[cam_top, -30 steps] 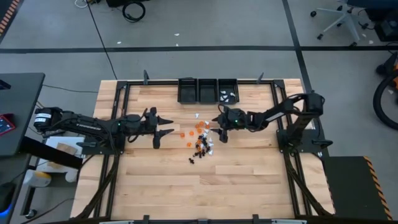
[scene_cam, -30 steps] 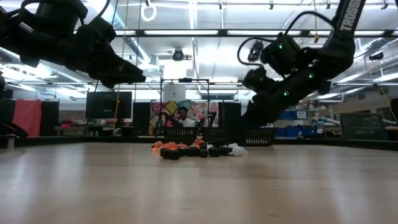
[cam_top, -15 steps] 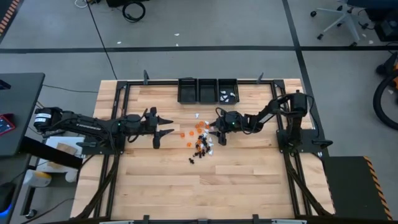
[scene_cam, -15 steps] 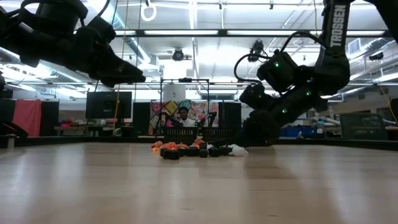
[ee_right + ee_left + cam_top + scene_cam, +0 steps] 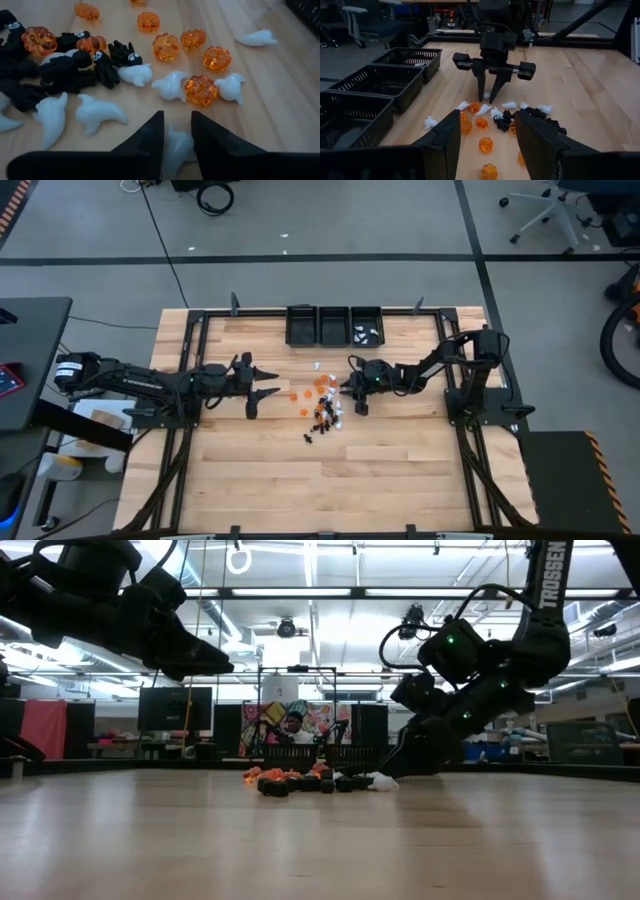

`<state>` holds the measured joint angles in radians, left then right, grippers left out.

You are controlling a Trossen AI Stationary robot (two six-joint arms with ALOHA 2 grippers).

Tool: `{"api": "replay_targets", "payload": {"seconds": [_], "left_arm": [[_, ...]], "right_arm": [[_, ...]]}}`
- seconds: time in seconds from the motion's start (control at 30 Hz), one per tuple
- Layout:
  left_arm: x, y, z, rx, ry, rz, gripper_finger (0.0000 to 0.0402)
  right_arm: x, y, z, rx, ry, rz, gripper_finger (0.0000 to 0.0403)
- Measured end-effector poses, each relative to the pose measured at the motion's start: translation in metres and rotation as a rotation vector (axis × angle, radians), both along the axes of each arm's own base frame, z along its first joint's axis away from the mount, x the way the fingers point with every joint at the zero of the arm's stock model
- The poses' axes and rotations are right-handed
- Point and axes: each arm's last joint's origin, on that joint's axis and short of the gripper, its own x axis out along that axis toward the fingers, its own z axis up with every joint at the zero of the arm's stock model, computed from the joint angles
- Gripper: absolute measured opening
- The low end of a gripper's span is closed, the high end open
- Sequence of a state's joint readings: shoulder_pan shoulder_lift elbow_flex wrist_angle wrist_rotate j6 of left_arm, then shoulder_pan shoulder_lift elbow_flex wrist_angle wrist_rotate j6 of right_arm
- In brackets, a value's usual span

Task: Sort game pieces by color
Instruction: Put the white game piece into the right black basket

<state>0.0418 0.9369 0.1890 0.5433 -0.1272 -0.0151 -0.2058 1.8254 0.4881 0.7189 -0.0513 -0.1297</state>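
The game pieces (image 5: pixel 322 402) lie in a loose pile mid-table: orange pumpkins (image 5: pixel 200 90), black figures (image 5: pixel 65 70) and white ghosts (image 5: pixel 95 112). My right gripper (image 5: pixel 351 388) slants down at the pile's right edge, its fingers closed in on one white ghost (image 5: pixel 177 145); the left wrist view shows this right gripper (image 5: pixel 488 97) from the front. My left gripper (image 5: pixel 266 386) hovers open to the left of the pile, above the table, with nothing between its fingers. My right gripper has the white ghost (image 5: pixel 176 142) between its two fingertips, one finger (image 5: pixel 150 135) on each side of it. The fingers come slanting down from the table's right side. The ghost lies on the table.
Three black bins (image 5: pixel 333 325) stand in a row at the far edge; the right one (image 5: pixel 367 332) holds white pieces. A single white piece (image 5: pixel 317 365) lies apart, on the far side of the pile. Bare wood lies toward the near edge.
My right gripper has sunk toward the table at the pile's right edge and its fingers have drawn together around a white ghost. The pile has stayed where it was.
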Motion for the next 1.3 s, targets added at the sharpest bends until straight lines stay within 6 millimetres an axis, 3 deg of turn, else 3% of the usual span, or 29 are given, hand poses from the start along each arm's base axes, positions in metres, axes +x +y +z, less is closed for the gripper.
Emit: {"api": "replay_targets", "payload": {"seconds": [0.33, 0.83, 1.07, 1.3], "left_arm": [[0.0, 0.0, 0.001, 0.001, -0.007, 0.0, 0.0167], [0.0, 0.0, 0.0, 0.001, -0.005, 0.0, 0.0167], [0.0, 0.0, 0.001, 0.004, -0.006, 0.0, 0.0167], [0.0, 0.0, 0.0, -0.007, 0.003, 0.002, 0.0167]], "right_arm": [[-0.009, -0.004, 0.016, -0.004, 0.046, -0.029, 0.0091], [-0.009, -0.003, 0.018, 0.002, 0.05, -0.023, 0.0072], [0.006, -0.008, 0.028, -0.007, 0.154, -0.022, 0.0069], [0.028, -0.015, 0.054, -0.091, 0.331, -0.026, 0.0069]]}}
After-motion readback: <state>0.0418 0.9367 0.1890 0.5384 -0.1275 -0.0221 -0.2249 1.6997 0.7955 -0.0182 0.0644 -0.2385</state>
